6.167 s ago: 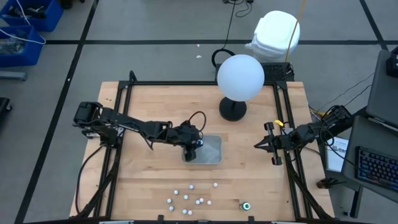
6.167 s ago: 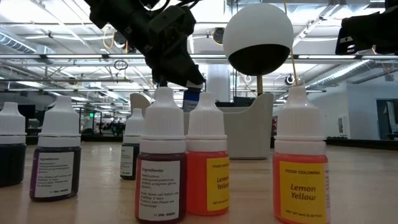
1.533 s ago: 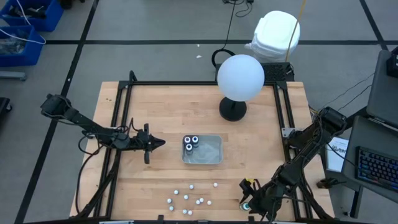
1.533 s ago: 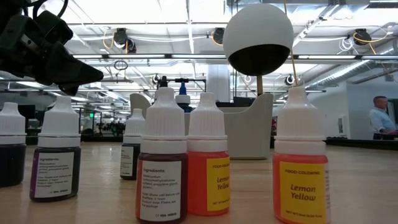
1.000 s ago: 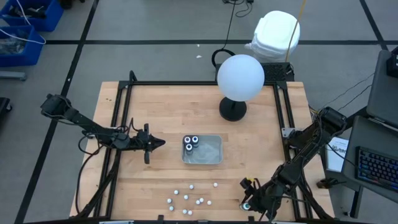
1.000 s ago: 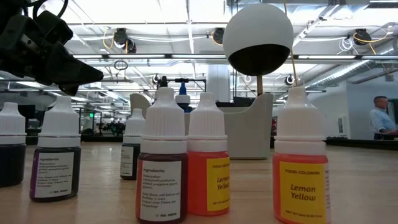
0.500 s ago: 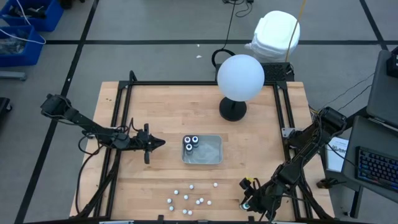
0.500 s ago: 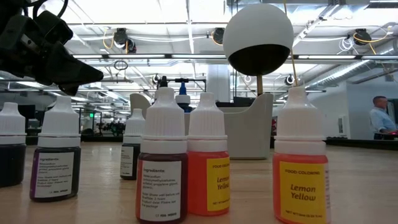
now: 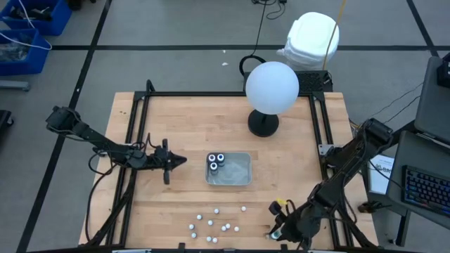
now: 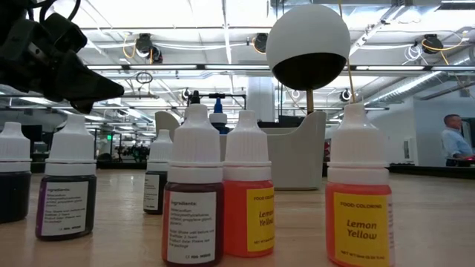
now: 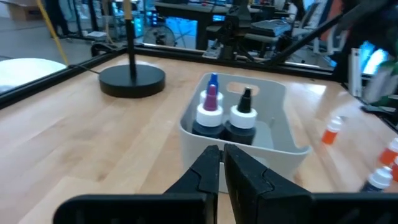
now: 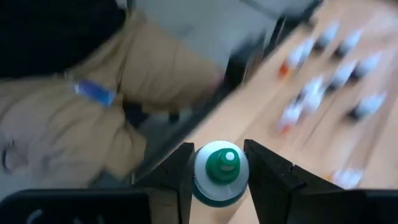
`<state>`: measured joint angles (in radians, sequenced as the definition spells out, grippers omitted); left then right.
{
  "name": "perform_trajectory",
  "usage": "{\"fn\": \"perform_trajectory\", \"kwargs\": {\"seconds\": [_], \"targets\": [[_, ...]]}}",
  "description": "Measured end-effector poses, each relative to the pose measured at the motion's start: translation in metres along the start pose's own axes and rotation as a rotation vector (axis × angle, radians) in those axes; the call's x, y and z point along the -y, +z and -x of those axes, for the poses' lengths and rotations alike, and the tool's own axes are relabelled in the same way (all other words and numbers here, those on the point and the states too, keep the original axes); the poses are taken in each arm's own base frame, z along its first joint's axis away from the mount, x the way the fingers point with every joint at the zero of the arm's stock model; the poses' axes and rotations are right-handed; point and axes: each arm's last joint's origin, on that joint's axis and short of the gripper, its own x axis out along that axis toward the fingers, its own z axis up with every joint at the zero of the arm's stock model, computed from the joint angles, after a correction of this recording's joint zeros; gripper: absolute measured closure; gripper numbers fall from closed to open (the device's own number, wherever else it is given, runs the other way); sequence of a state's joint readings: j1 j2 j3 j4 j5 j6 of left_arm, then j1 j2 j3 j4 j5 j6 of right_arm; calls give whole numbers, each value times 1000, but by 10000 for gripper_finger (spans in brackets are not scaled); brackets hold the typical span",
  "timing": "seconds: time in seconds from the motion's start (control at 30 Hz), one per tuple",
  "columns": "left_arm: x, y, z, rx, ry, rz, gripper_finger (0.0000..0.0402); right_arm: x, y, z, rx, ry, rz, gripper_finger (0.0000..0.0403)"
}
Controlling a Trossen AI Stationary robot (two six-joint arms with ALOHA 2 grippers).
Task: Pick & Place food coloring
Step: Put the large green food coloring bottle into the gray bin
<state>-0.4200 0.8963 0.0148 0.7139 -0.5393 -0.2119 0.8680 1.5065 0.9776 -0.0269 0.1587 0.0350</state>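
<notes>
While the left gripper point(image 9: 181, 161) waits clenched beside the tray point(image 9: 239, 169), the right gripper point(image 12: 217, 167) grasps a green-capped bottle point(image 12: 219, 173) at the table's front edge.

From my high view, the tray point(image 9: 238, 171) sits mid-table with three bottles point(image 9: 216, 161) in its left end. My left gripper point(image 9: 177, 161) hangs just left of the tray. The lamp base point(image 9: 263, 124) stands behind the tray, to its right. Loose bottles point(image 9: 214, 222) cluster near the front edge. My right gripper point(image 9: 276, 230) is at the front right, around one bottle point(image 12: 221, 171).
</notes>
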Motion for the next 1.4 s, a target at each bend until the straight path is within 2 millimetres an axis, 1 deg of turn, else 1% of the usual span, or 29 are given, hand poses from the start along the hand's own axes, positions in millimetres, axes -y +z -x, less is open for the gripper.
{"fn": "perform_trajectory", "kwargs": {"seconds": [0.07,0.13,0.2,0.27,0.5,0.6,0.7,0.83,1.0,1.2,1.27,1.4], "targets": [[-1,0,0,4,19,0,369,6,13,7,46,-37,27,292],[-1,0,0,5,23,1,369,16,23,14,78,-125,47,293],[-1,0,0,5,22,8,369,32,31,21,110,-252,30,293],[-1,0,0,4,22,13,369,53,34,26,124,-369,-11,292],[-1,0,0,4,22,19,369,138,22,30,86,-588,-143,293],[-1,0,0,3,22,18,369,167,10,25,53,-578,-176,293],[-1,0,0,1,22,18,369,186,0,17,57,-519,-205,290],[-1,0,0,-1,22,19,369,204,-12,8,32,-517,-217,293],[-1,-1,0,-2,21,18,369,217,-19,-7,-2,-530,-224,290],[-1,-1,0,-2,21,18,369,225,-21,-29,-73,-516,-241,291],[-1,-1,0,-2,21,18,369,227,-23,-32,-89,-517,-260,291],[-1,-1,0,-2,21,17,369,233,-27,-32,-98,-530,-274,288]]}}
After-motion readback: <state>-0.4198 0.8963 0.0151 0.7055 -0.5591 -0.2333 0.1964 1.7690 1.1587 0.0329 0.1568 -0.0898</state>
